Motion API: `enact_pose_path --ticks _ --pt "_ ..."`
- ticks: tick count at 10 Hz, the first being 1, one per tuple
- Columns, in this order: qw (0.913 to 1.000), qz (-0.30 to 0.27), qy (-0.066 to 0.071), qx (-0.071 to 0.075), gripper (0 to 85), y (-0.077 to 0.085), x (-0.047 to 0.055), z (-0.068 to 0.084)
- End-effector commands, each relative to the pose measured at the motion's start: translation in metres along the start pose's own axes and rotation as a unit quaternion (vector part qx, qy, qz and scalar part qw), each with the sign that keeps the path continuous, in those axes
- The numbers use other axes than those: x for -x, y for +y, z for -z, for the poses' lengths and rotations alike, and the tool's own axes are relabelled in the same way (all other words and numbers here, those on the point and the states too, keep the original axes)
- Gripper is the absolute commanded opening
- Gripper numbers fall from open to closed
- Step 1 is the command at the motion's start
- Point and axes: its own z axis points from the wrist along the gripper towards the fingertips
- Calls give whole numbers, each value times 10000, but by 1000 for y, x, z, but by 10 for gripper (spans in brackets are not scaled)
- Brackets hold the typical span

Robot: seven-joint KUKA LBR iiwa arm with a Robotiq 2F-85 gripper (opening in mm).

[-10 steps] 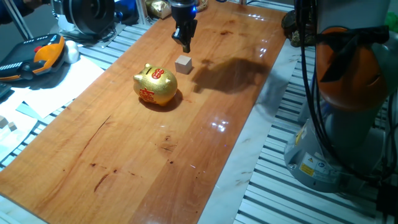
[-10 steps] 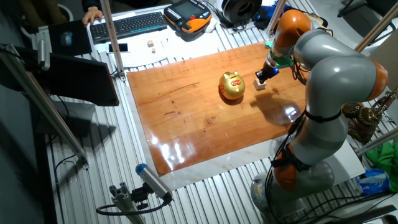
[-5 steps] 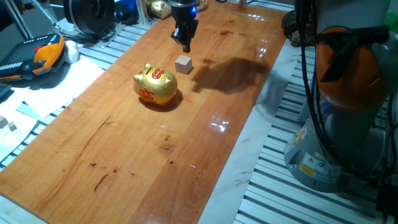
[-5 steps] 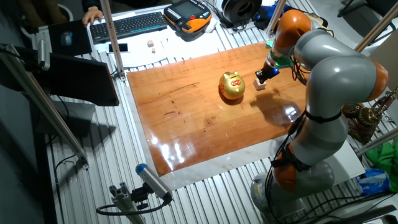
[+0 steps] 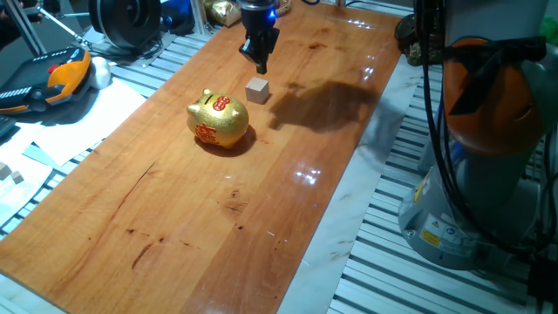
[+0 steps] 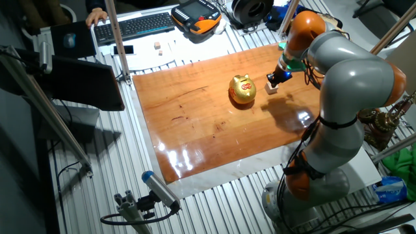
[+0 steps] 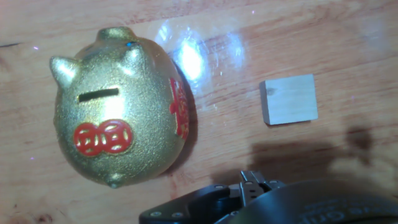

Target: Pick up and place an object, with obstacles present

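One wooden cube (image 5: 257,90); one gold piggy bank (image 5: 217,119); one gripper (image 5: 260,66).

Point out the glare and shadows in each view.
One fixed view: white glints on the table, the arm's dark shadow right of the cube. Other fixed view: bright glare near the table's front corner. Hand view: glare beside the piggy bank, faint shadow below the cube.

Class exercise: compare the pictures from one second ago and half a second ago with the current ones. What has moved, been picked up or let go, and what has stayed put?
Nothing has visibly changed. The hand hangs above the table just behind the wooden cube, holding nothing, as before. The cube lies on the wood beside the gold piggy bank, apart from it, and neither has shifted.
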Motion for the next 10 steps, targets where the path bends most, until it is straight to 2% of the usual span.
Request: enact_pose_path --ticks 1,2,4,6,7,8,10 --pt "10000 79 18 -22 0 -3 3 2" --pt "9997 232 19 -76 0 -11 9 6" --pt "9989 462 96 -21 0 -24 19 13" --pt "9988 485 31 -53 0 -28 20 8" --pt "9982 592 -26 -102 0 -34 21 4" --pt "9980 623 -55 -76 0 -40 23 1" --pt "9974 715 -47 -85 0 -45 25 -2"
